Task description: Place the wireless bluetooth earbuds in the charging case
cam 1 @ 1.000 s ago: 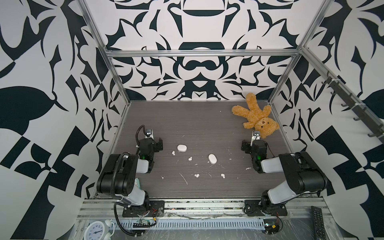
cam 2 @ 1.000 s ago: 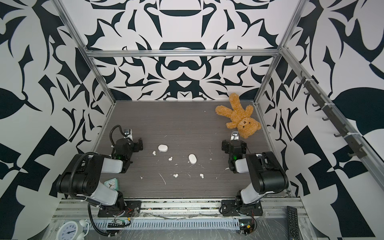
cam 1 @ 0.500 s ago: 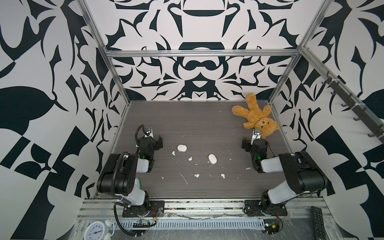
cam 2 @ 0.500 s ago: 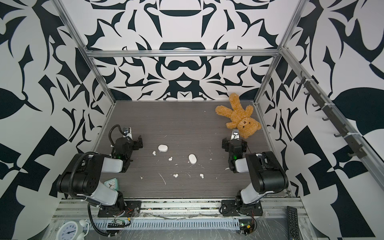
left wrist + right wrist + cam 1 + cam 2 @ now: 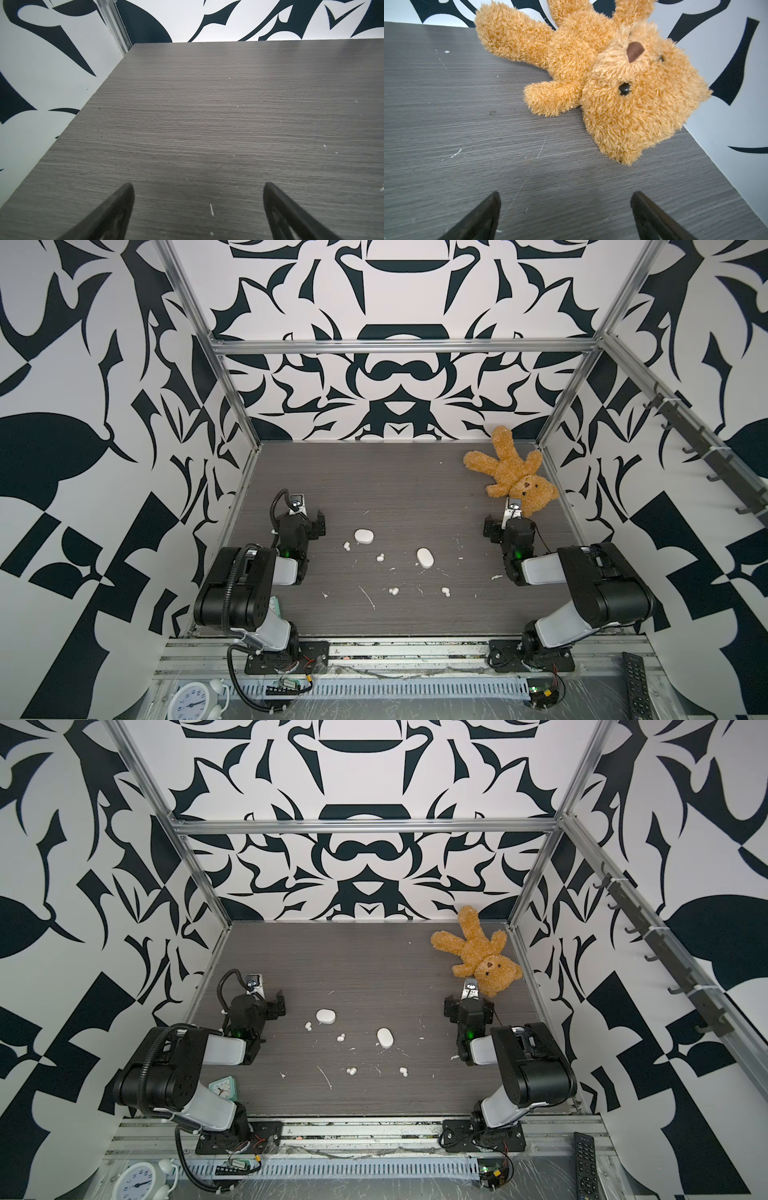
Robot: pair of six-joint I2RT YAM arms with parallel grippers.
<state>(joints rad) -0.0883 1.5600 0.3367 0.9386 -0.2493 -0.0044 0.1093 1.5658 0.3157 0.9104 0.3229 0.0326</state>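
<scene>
- Left gripper [image 5: 198, 185]: jaws wide apart, empty, over the left side of the desk [image 5: 415, 489].
- Right gripper [image 5: 565, 193]: jaws wide apart, empty, just near of the teddy bear [image 5: 612, 83].
- Earbuds: far-left earbud [image 5: 346, 546], middle earbud [image 5: 380, 558], near-left earbud [image 5: 393, 591] and near-right earbud [image 5: 446, 592] lie loose mid-desk.
- Left charging case [image 5: 363, 536] and right charging case [image 5: 424, 558]: apparently shut, among the earbuds.
- Progress: none inserted; opening the cases, picking and seating all remain.
</scene>
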